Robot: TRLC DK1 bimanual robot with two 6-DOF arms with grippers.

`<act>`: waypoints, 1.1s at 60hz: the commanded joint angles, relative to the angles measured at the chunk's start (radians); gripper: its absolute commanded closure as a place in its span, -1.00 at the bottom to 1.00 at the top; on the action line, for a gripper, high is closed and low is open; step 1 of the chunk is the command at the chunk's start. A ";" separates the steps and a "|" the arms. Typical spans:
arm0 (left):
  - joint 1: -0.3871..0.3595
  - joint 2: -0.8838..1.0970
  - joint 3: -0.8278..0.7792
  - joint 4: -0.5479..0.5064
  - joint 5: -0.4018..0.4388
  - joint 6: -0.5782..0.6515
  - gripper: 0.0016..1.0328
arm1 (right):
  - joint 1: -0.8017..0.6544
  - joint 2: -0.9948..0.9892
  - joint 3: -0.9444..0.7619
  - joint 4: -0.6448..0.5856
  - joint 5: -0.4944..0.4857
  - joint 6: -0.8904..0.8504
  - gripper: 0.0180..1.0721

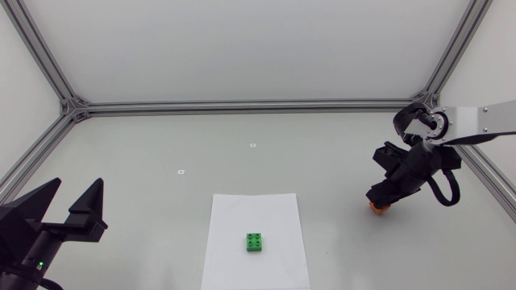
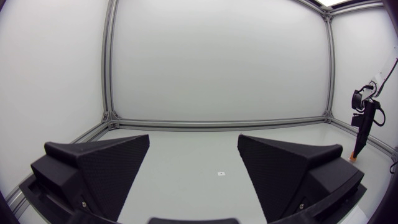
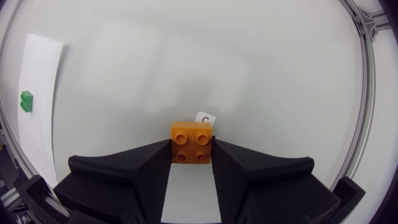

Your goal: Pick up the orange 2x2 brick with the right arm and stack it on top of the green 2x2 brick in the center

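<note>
— Which step is this?
— The grasp: the right gripper (image 3: 191, 149) is nearly closed, both fingers pressing the orange brick (image 3: 191, 140), near the table's right edge.
— Next?
— Probably lift, carry to the green brick (image 1: 255, 242) on the paper sheet (image 1: 242, 211) mid-table by the near edge, and align the studs.

Bright, even overhead light; soft, faint shadows.

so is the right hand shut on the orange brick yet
Shut on it. In the right wrist view the right hand has both fingers touching the orange brick, one each side, no gap.
</note>
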 commanded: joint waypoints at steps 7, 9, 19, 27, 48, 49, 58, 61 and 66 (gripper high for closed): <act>0.002 -0.008 -0.041 -0.013 0.004 0.013 -0.92 | 0.110 -0.136 -0.041 -0.042 -0.001 -0.076 0.54; 0.002 -0.008 -0.041 -0.015 0.004 0.013 -0.92 | 0.144 -0.153 -0.046 -0.048 0.007 -0.083 0.54; 0.002 -0.008 -0.041 -0.013 0.004 0.013 -0.92 | 0.282 -0.199 -0.058 -0.068 0.039 -0.098 0.57; 0.002 -0.008 -0.041 -0.015 0.004 0.013 -0.92 | 0.376 -0.219 -0.055 -0.077 0.056 -0.098 0.62; 0.002 -0.008 -0.041 -0.015 0.004 0.013 -0.92 | 0.624 -0.222 -0.057 -0.081 0.103 -0.213 0.75; 0.002 -0.008 -0.041 -0.013 0.004 0.013 -0.92 | 0.646 -0.220 -0.055 -0.081 0.105 -0.216 0.75; 0.002 -0.008 -0.041 -0.015 0.004 0.013 -0.92 | 0.739 -0.194 -0.029 -0.095 0.109 -0.219 0.75; 0.002 -0.008 -0.041 -0.015 0.004 0.013 -0.92 | 0.773 -0.167 -0.006 -0.124 0.108 -0.219 0.76; 0.002 -0.008 -0.041 -0.015 0.004 0.013 -0.92 | 0.818 -0.128 0.028 -0.154 0.108 -0.219 0.79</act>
